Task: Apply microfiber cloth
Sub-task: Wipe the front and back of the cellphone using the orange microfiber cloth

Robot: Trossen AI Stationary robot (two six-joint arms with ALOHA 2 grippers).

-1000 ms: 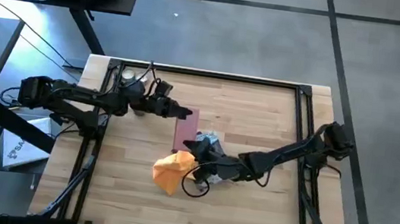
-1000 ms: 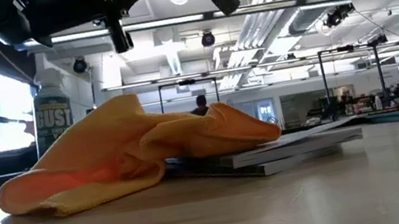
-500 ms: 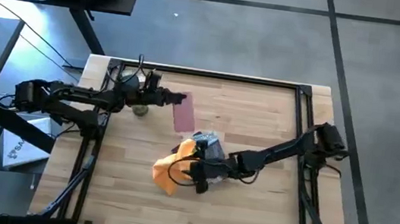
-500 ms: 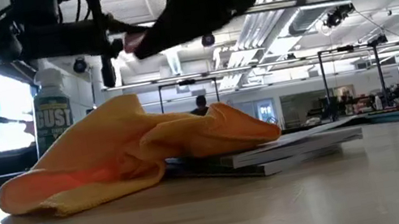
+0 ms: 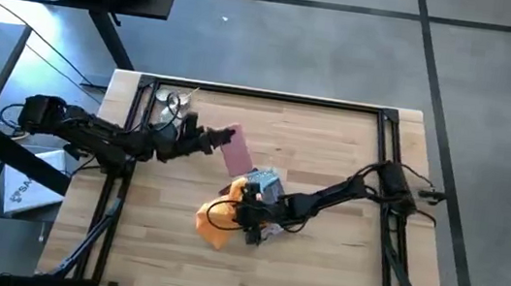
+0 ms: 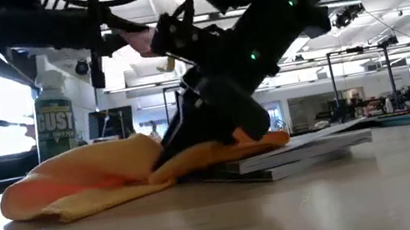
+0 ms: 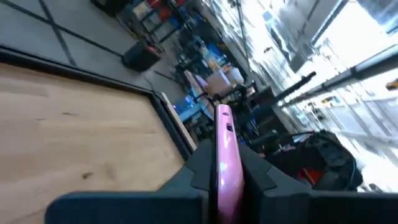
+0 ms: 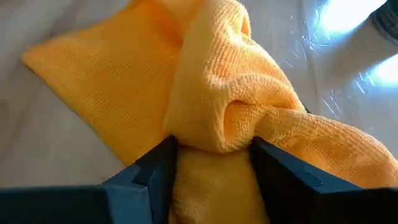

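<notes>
the right hand [image 8: 211, 163] has dropped onto the microfiber cloth [image 8: 205, 93], fingers pinched on a fold; left hand [image 7: 219, 177] clamps the pink phone [image 7: 225, 155]; wiping can start

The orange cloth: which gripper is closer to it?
Right. The right gripper is pinching the microfiber cloth; the left gripper holds a pink phone up, away from it.

We count: 1 microfiber cloth [image 5: 213, 222] | 1 pink phone [image 5: 235, 148] | 1 blue-grey packet [image 5: 267, 181] | 1 spray can [image 6: 54, 116] | 2 grippers: left gripper [image 5: 215, 139], right gripper [image 5: 240, 203]
</notes>
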